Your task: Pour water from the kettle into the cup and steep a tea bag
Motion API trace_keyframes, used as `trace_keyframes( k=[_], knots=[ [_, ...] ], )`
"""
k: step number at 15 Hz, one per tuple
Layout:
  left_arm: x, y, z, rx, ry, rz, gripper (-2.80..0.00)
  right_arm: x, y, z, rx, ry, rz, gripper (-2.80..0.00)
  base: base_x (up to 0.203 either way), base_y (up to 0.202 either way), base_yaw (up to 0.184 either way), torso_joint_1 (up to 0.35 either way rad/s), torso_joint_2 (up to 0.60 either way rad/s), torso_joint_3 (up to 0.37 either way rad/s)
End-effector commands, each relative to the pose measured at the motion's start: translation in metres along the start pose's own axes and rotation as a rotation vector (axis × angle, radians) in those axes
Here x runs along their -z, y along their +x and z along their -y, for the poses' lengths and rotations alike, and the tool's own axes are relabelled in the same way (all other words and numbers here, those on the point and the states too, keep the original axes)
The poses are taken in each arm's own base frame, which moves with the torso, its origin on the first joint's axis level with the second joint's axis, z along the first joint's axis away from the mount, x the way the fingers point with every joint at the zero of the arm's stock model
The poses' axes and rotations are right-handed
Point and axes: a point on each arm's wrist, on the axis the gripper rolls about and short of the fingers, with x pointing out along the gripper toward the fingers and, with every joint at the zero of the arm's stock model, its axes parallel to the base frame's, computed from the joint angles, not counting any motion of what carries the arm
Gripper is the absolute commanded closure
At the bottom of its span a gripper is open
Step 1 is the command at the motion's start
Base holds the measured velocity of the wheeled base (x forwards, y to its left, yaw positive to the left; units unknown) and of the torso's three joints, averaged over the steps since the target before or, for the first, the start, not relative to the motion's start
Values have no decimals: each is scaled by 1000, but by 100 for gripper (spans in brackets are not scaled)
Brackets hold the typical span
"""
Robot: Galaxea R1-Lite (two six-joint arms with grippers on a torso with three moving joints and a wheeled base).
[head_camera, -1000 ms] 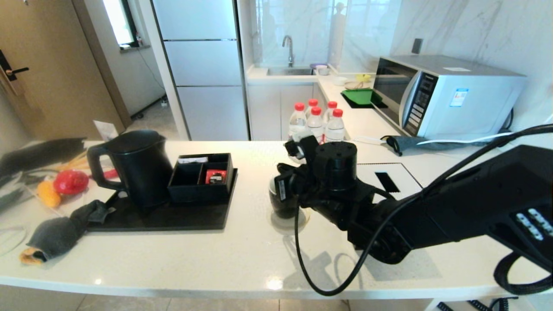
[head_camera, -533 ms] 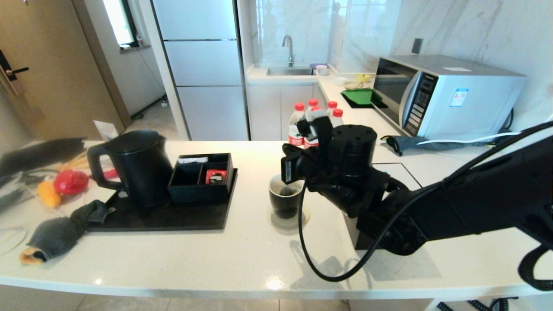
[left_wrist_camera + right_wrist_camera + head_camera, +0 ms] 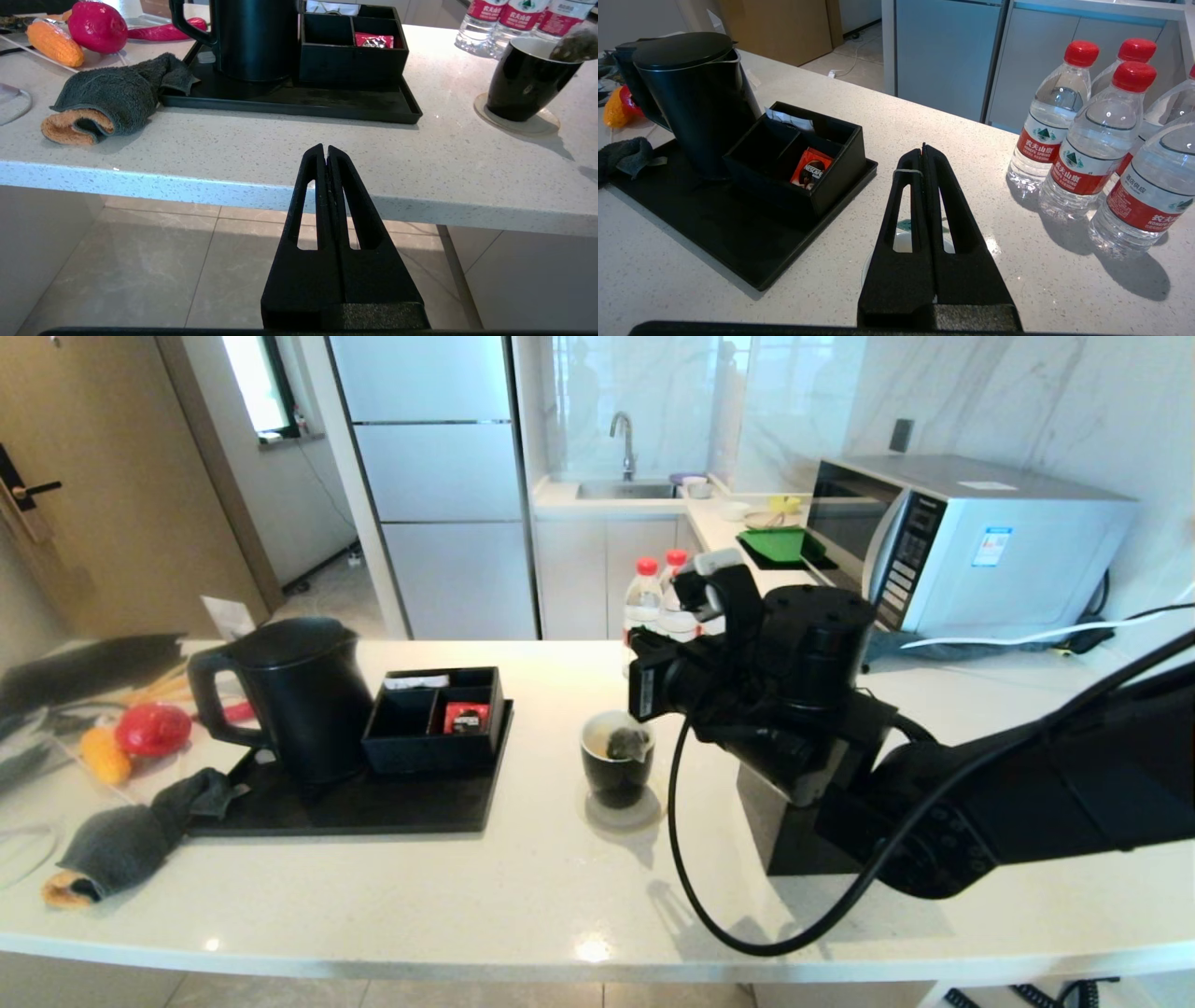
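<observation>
The matte black kettle (image 3: 289, 695) stands on a black tray (image 3: 392, 812) at the left. At the counter's middle, the black cup (image 3: 616, 775) with a white inside rests on a coaster. The grey-green tea bag (image 3: 627, 743) hangs at the cup's rim, partly inside. It shows above the rim as tea bag (image 3: 572, 46) in the left wrist view. My right gripper (image 3: 923, 148) is above the cup, shut on the tea bag's string (image 3: 906, 171), which loops over one finger. My left gripper (image 3: 325, 148) is shut on nothing, low before the counter's front edge.
A black compartment box (image 3: 434, 723) on the tray holds a red packet (image 3: 465, 717). Water bottles (image 3: 644, 597) stand behind the cup. A grey towel (image 3: 131, 840) and vegetables (image 3: 149, 728) lie at the left. A microwave (image 3: 971, 541) is at the back right.
My right arm has risen and drawn back to the right, uncovering the cup. The tea bag came up from deep in the cup to its rim.
</observation>
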Motion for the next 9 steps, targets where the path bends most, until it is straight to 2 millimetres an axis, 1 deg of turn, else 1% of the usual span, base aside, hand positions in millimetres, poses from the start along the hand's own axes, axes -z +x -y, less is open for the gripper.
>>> trace_keyframes(
  k=[1, 9],
  knots=[
    [0, 0, 0, -1, -1, 0, 0, -3, -5, 1, 2, 1, 10, 0, 0, 0, 0, 0, 0, 0],
    [0, 0, 0, -1, -1, 0, 0, -4, -9, 2, 2, -1, 6, 0, 0, 0, 0, 0, 0, 0]
  ],
)
